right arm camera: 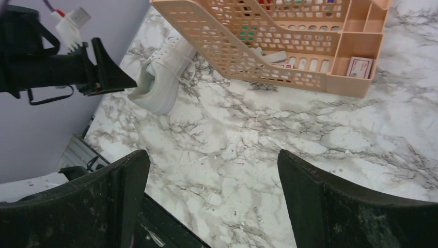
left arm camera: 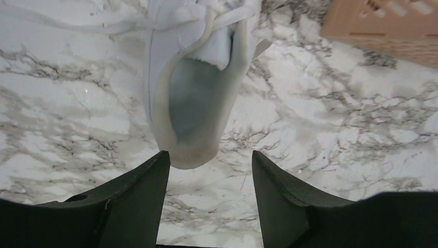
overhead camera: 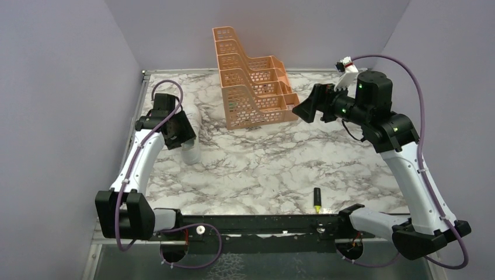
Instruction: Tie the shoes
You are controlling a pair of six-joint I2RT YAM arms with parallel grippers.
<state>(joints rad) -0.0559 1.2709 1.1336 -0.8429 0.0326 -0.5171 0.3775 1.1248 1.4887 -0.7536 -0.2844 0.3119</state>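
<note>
Though near, sneaker (left arm camera: 193,98) beyond left pincer (left arm camera: 210,155)

Robot lab booth, plain lilac walls (overhead camera: 58,87) boxing in a marble-patterned counter (overhead camera: 257,169), cabled left arm (overhead camera: 137,163) and right arm (overhead camera: 414,175) bolted to a black rail (overhead camera: 262,222) at its near edge.

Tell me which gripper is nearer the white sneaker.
Left. The left gripper hovers just behind the heel of the sneaker, jaws apart, gripping nothing. The right gripper is across the table, beside the orange rack.
</note>
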